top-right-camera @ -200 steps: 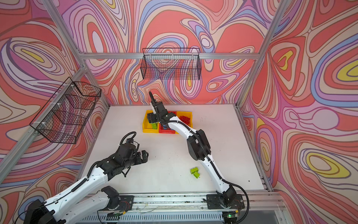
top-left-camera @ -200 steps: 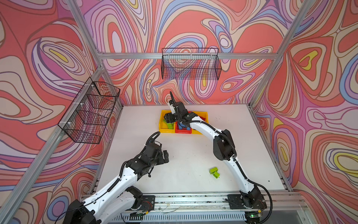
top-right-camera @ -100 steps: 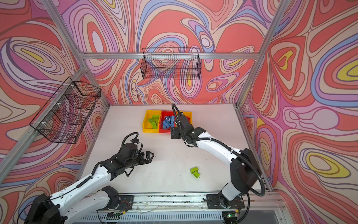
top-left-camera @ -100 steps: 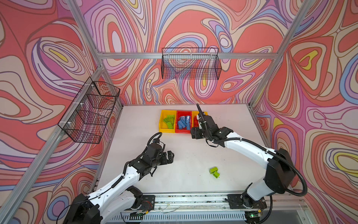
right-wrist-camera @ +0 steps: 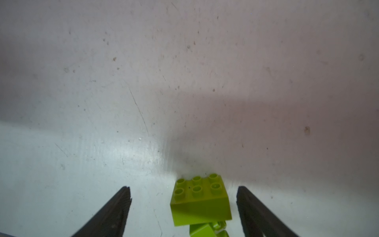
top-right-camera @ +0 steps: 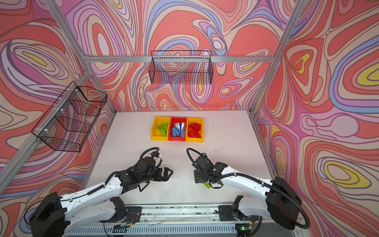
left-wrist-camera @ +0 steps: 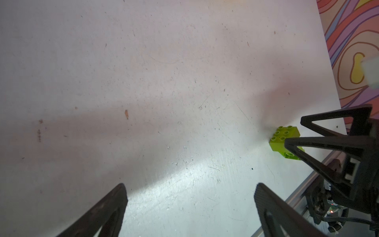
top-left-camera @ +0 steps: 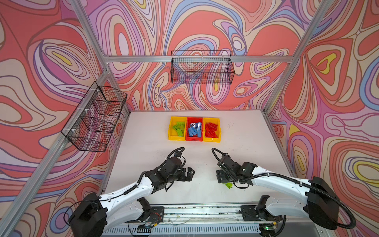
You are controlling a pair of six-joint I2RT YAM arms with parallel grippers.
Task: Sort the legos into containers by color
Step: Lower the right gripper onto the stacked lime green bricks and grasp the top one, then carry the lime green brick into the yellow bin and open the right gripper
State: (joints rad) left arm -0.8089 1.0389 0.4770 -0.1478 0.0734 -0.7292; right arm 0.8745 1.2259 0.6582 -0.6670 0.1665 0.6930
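Note:
A lime green lego (right-wrist-camera: 200, 201) lies studs-up on the white table near the front, with a second green piece (right-wrist-camera: 207, 230) touching it. My right gripper (right-wrist-camera: 183, 190) hangs over it, open, one finger on each side and neither touching. In both top views the lego (top-left-camera: 228, 185) (top-right-camera: 207, 185) peeks out under that gripper (top-left-camera: 221, 178). My left gripper (top-left-camera: 191, 174) (left-wrist-camera: 190, 188) is open and empty over bare table, left of the lego (left-wrist-camera: 285, 139). At the back stand a yellow bin (top-left-camera: 176, 138) with green legos, a red bin (top-left-camera: 194, 139) with blue ones and a yellow bin (top-left-camera: 211, 140) with red ones.
A black wire basket (top-left-camera: 202, 67) hangs on the back wall and another wire basket (top-left-camera: 96, 117) on the left wall. The aluminium rail (top-left-camera: 205, 211) with both arm bases runs along the table's front edge, close in front of the green lego.
My right arm has swung back from the bins at the rear to the front, over the green lego, its jaws widening. The left gripper has edged toward the middle.

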